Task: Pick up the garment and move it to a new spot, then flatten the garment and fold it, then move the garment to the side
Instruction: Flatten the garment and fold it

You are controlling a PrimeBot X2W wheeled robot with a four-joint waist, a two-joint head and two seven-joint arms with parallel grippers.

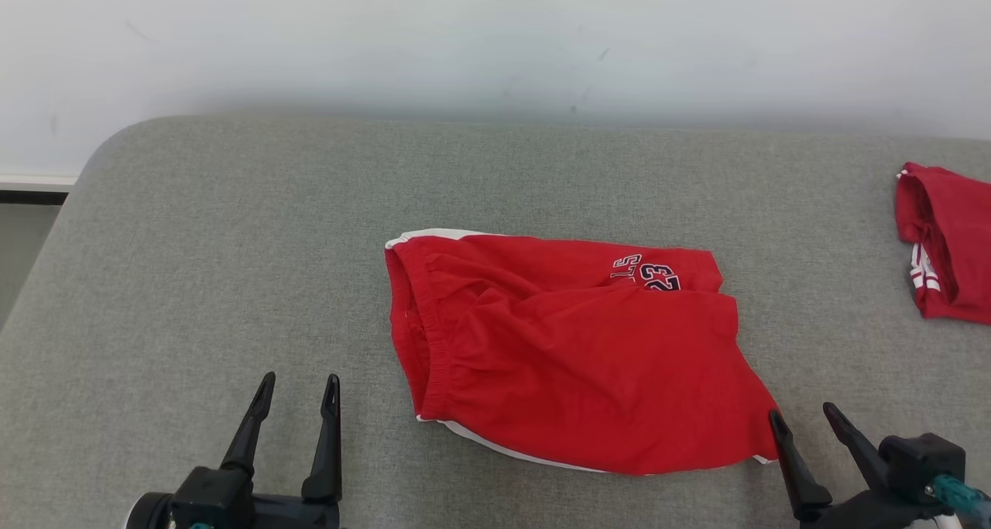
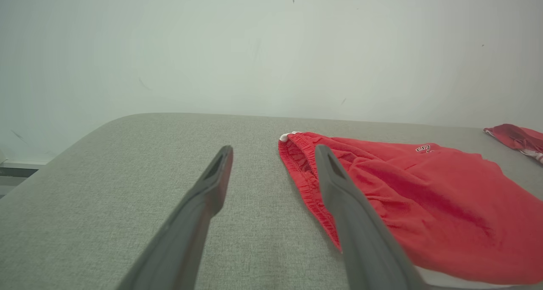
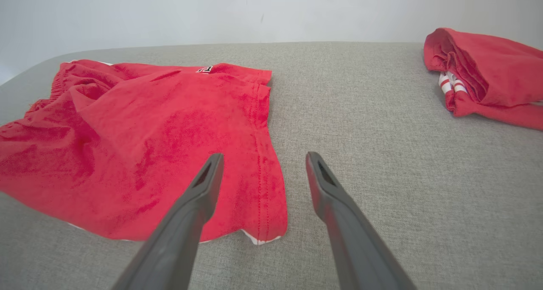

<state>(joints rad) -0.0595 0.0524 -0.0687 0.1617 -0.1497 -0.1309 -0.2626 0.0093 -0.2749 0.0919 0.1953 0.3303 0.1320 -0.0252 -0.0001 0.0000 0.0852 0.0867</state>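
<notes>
So the red shorts (image 1: 573,343) lie rumpled around mid-bench (image 1: 232,242), waistband toward the left edge. Both grippers are at the near edge, fingers spread, gripping nothing: the left gripper (image 1: 300,382) is clear of the cloth, the right gripper (image 1: 801,413) is right by the hem corner. Another red garment (image 1: 948,242) sits at the right edge.

Bright, even, diffuse light was recorded across all views. A soft grey shadow was noted on the wall (image 1: 495,99) above the table's (image 1: 193,242) far edge; the near fingers (image 2: 199,215) were rendered slightly blurred.
</notes>
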